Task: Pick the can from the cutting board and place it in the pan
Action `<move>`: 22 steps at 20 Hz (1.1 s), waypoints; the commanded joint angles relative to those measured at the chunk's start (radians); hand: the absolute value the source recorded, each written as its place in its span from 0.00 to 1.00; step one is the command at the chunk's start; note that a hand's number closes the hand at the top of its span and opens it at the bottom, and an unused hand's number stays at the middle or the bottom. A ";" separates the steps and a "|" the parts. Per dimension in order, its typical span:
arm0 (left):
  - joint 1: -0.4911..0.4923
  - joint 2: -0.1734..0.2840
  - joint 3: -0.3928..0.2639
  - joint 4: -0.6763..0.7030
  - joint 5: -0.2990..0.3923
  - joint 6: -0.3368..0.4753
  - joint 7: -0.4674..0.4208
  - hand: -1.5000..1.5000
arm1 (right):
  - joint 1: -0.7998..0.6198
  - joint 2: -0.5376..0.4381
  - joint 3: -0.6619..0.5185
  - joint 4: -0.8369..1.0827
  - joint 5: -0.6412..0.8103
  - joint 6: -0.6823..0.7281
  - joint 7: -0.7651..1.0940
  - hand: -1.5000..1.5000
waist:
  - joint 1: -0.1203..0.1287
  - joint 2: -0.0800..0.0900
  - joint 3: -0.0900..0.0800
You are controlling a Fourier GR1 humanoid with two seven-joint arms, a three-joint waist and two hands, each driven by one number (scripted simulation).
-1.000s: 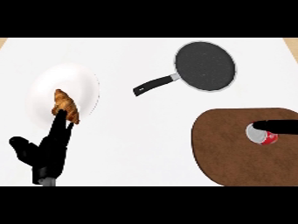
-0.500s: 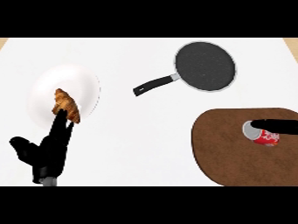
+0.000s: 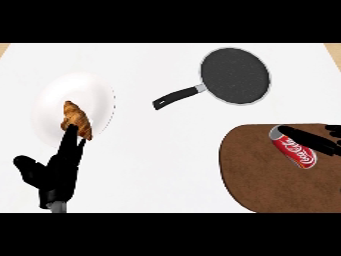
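The white counter (image 3: 165, 150) is taking up most of the view. A brown cutting board (image 3: 265, 175) is lying at the near right. The black pan (image 3: 236, 76) is sitting at the far right, well apart from the board, and its handle is pointing near and left. A white plate (image 3: 73, 100) is sitting at the left with a croissant (image 3: 77, 119) lying on it.

The left hand (image 3: 53, 172) is resting at the near left. Its fingers are straight and spread, pointing up, and their tips are showing over the near edge of the plate, just beside the croissant.

The right hand (image 3: 334, 142) is coming in from the right edge over the board. Its fingers are stretching out to the left across the can. I cannot tell if they are curling round it.

The red can (image 3: 294, 153) is tilted over the far part of the board, its silver top pointing far and left.
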 commanded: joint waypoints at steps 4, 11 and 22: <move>0.016 -0.010 0.007 0.048 -0.004 -0.018 0.021 0.50 | 0.036 -0.018 0.046 0.037 0.086 -0.045 -0.122 1.00 | -0.004 0.011 -0.006; 0.010 0.016 0.061 0.101 0.027 -0.097 -0.003 0.50 | 0.009 -0.016 0.034 0.080 0.118 -0.067 -0.138 1.00 | -0.004 0.012 -0.006; -0.106 -0.021 -0.070 0.022 -0.031 -0.090 0.061 0.50 | -0.535 0.255 0.081 0.408 0.399 -0.221 0.283 1.00 | 0.220 0.085 -0.012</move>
